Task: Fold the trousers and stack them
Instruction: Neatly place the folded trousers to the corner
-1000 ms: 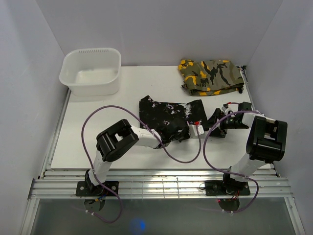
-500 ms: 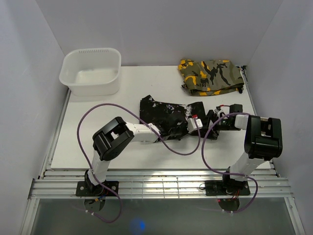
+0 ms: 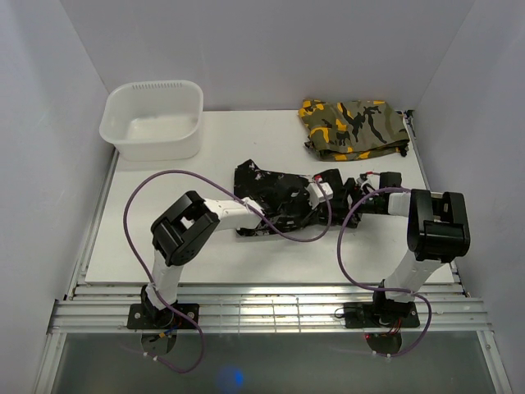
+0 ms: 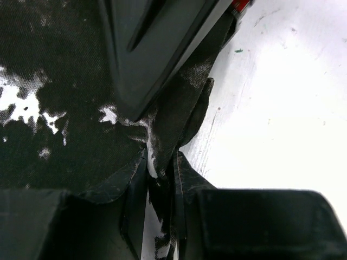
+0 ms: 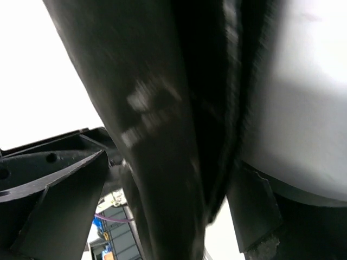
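The trousers [image 3: 269, 190], black with white splotches, lie bunched at the middle of the table. At their right edge my left gripper [image 3: 325, 199] is shut on a fold, and the left wrist view shows a ridge of trousers [image 4: 65, 108] cloth pinched between its jaws [image 4: 160, 181]. My right gripper [image 3: 343, 195] meets it from the right. Its jaws [image 5: 162, 206] stand wide open, with a blurred dark hanging fold of trousers [image 5: 162, 108] between them, not pressed. One right fingertip [image 4: 157, 49] lies over the cloth.
A folded olive camouflage garment [image 3: 354, 127] with orange and black patches lies at the back right. A white plastic tub [image 3: 152, 119] stands at the back left. Purple cables [image 3: 308, 238] loop over the white table [image 3: 148, 257] near both arms.
My right gripper has moved left onto the right edge of the trousers. The left gripper, still holding the fold, has risen slightly.
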You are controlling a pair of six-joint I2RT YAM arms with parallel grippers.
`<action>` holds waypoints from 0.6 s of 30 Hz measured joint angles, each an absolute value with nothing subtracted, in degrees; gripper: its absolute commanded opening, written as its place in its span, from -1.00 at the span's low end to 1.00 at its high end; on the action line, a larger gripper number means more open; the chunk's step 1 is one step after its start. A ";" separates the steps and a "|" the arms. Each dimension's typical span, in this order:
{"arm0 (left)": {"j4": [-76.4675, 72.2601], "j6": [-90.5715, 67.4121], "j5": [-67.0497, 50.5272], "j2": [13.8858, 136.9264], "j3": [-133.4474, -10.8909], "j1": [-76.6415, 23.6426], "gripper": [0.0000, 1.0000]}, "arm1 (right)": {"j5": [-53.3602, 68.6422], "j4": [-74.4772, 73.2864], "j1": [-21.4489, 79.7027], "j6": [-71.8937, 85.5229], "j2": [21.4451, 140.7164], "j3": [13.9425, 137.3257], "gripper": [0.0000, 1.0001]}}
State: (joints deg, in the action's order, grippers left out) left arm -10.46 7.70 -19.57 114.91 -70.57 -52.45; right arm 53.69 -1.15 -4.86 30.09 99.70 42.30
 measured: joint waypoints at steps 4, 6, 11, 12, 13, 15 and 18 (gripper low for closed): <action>-10.48 5.58 -20.84 114.87 -70.67 -52.12 -1.00 | 53.89 5.85 -2.48 35.24 100.77 42.19 0.88; -10.46 4.84 -21.45 114.85 -70.67 -51.94 -0.92 | 53.32 8.14 -1.65 36.75 101.27 42.15 0.56; -7.46 2.17 -22.48 113.19 -70.67 -50.76 -0.02 | 51.42 9.28 -1.02 37.15 102.67 42.33 -0.69; -6.20 0.56 -23.42 111.87 -70.52 -49.95 0.06 | 51.09 8.34 -0.91 36.49 102.63 42.65 -0.79; -4.97 -1.23 -24.40 109.82 -69.87 -49.15 0.13 | 50.41 7.09 -0.64 35.38 102.63 43.31 -0.84; -1.96 -4.75 -26.37 102.50 -66.43 -45.89 0.14 | 49.10 4.23 -0.34 32.73 102.41 45.19 -0.85; 4.49 -7.92 -27.03 86.91 -61.04 -36.69 0.20 | 47.05 -0.60 -0.21 27.97 101.34 48.51 -0.84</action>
